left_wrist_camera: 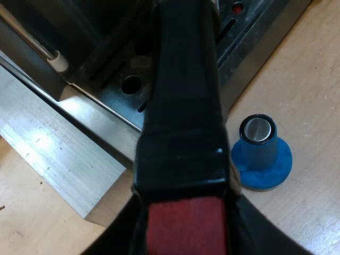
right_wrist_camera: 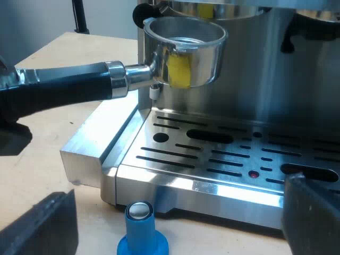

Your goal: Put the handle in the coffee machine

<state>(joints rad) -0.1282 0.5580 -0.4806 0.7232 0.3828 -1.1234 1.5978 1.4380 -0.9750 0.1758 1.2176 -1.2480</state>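
The metal holder point(right_wrist_camera: 183, 50) hangs over the drip tray point(right_wrist_camera: 223, 154), its basket just below the espresso machine's point(right_wrist_camera: 297, 64) brew head. Its dark handle point(left_wrist_camera: 183, 106) ends in red point(left_wrist_camera: 186, 226), and my left gripper point(left_wrist_camera: 186, 234) is shut on it near that end. In the right wrist view the left gripper point(right_wrist_camera: 10, 101) holds the handle's far end, away from the machine. My right gripper point(right_wrist_camera: 175, 228) is open and low in front of the tray, and nothing is held between its fingers point(right_wrist_camera: 40, 226).
A blue tamper point(right_wrist_camera: 141, 234) with a metal top stands upright on the wooden table point(right_wrist_camera: 37, 159), close to the tray's front edge; it is also beside the tray point(left_wrist_camera: 260, 151). The steam wand's tip point(left_wrist_camera: 58, 61) hangs near the machine's side.
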